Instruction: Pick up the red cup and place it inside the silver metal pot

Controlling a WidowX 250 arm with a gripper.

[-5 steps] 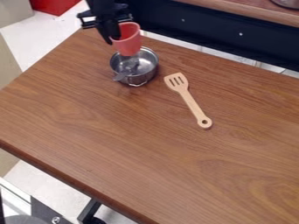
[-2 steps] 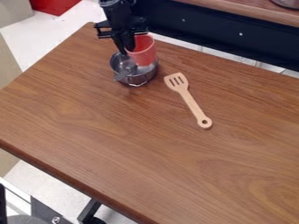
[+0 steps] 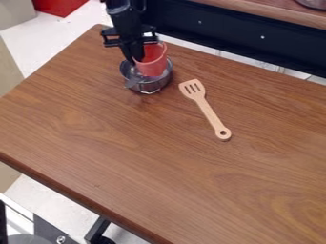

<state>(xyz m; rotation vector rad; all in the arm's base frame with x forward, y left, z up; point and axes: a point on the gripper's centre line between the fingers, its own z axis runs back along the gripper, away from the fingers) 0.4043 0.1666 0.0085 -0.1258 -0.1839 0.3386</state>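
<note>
clamping the red cup (image 3: 153,64) by its rim in the pincer (image 3: 137,58), right at the metal pot (image 3: 150,86); looks light, smooth, maybe slippery, best pinched at that thin wall.

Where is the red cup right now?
In the camera view, the red cup is at upper left, in the gripper, over the metal pot.
</note>
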